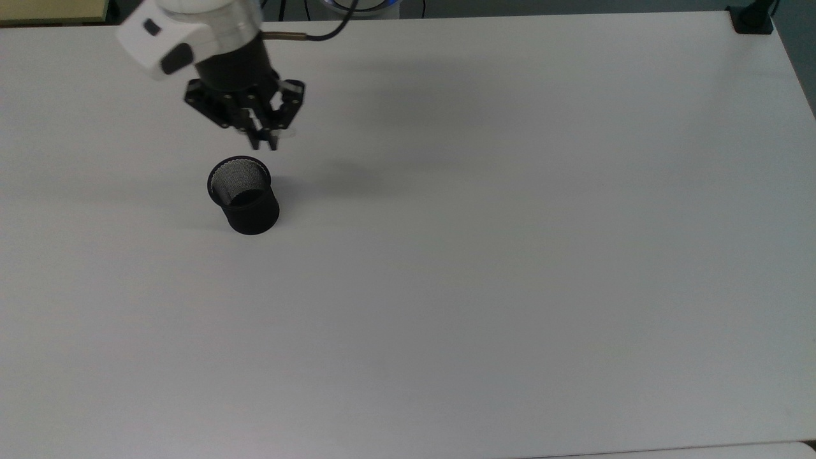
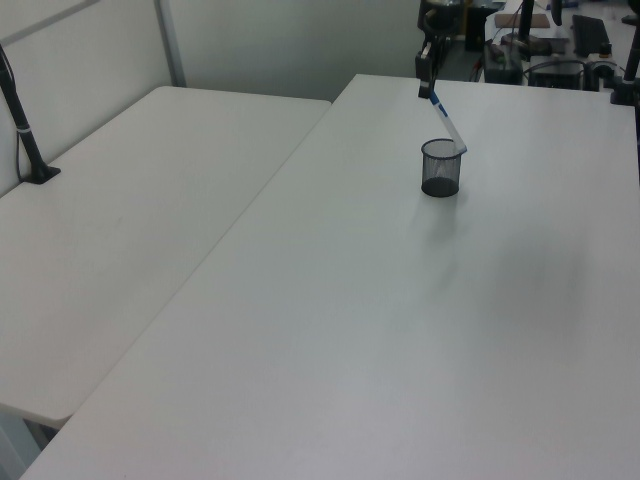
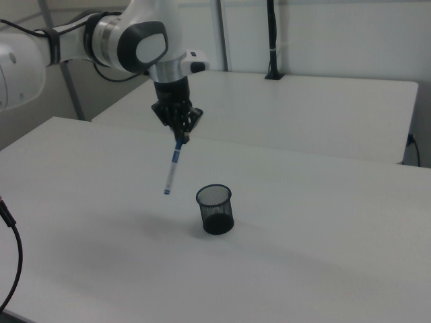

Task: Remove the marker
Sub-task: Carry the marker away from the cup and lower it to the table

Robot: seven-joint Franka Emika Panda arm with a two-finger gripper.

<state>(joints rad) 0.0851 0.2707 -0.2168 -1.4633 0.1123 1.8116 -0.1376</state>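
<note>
The gripper (image 3: 179, 136) pinches the marker (image 3: 172, 167) by its blue cap end, so the barrel hangs tilted in the air. It hangs clear of the mesh cup (image 3: 215, 209), to the right view's left of it, above the table (image 3: 323, 242).

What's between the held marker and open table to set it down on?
Nothing visible. The gripper holds the marker by its blue cap end, hanging clear of the mesh cup, to the right view's left of it. The white table around the cup is bare.
</note>
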